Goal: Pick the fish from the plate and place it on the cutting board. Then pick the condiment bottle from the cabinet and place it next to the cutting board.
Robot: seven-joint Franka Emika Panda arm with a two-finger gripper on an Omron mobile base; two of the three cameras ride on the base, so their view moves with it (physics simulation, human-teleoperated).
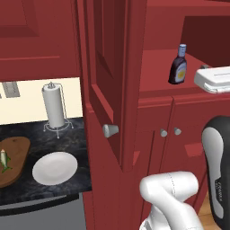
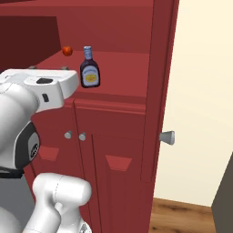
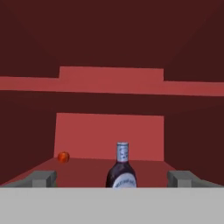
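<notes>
Jaws wide apart on the gripper (image 3: 113,178), nothing in them, pointed at the condiment bottle (image 3: 121,168) standing upright on the cabinet (image 1: 148,117) shelf. Fish (image 1: 4,160) lies on the cutting board (image 1: 12,160), left of the plate (image 1: 55,168).

Open shelf (image 3: 144,168) around condiment bottle (image 3: 121,168)

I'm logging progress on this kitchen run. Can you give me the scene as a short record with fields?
fish: lying on the cutting board
cutting board: on the dark counter, left of the plate
plate: bare
condiment bottle: upright on the cabinet shelf
cabinet: door swung open
gripper: open, facing the bottle, not touching it
also on shelf: small red-orange ball
done: fish moved
left: bottle
</notes>
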